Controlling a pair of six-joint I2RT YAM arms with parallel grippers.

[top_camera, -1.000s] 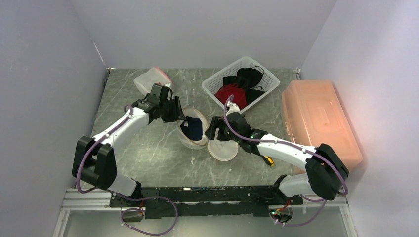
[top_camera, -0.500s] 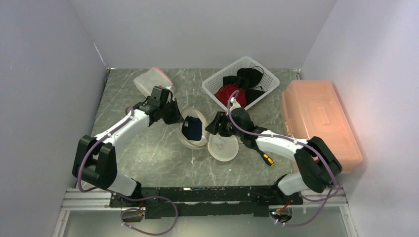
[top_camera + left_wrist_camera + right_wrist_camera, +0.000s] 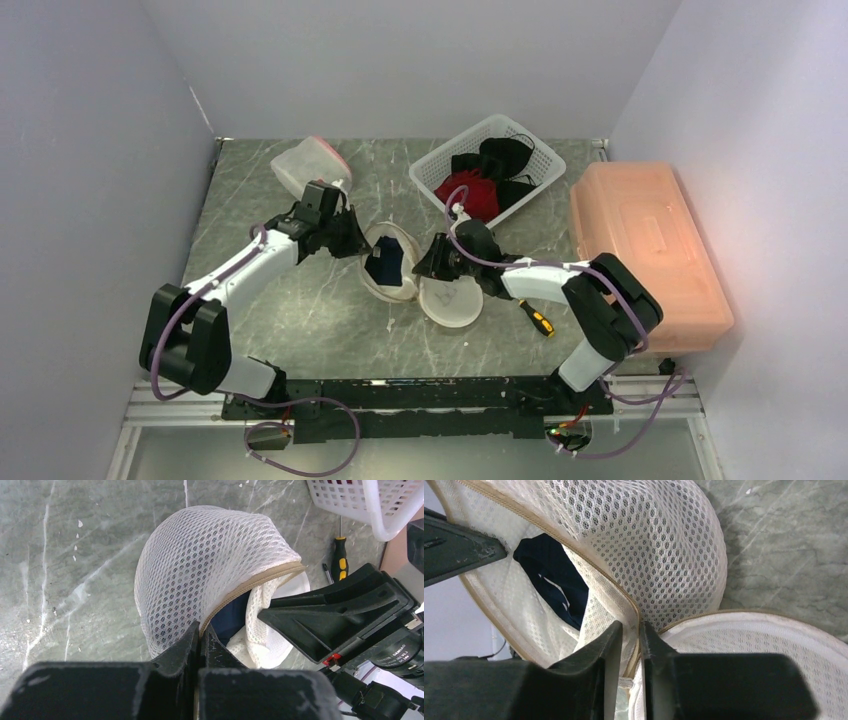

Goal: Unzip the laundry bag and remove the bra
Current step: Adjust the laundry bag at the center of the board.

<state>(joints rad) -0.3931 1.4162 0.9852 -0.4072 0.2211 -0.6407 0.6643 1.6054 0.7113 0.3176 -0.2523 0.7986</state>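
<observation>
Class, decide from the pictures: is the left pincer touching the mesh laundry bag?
Touching. The left wrist view shows the left pincer shut on the tan zipper edge of the laundry bag, with no gap.

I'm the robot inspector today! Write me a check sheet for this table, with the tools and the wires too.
Surface: grey marbled table, a few white specks.
Job's things: mesh bag unzipped and gaping; dark blue bra inside, not yet out.
Clutter: basket of red and black clothes; screwdriver; orange box; plastic tub at the back left.
Tools: left tool shut on the bag's rim; right tool pinching the rim on the other side.
Cables: purple cables hang in loops; none seen caught.
Surroundings: plain walls on three sides; nothing else seen.
</observation>
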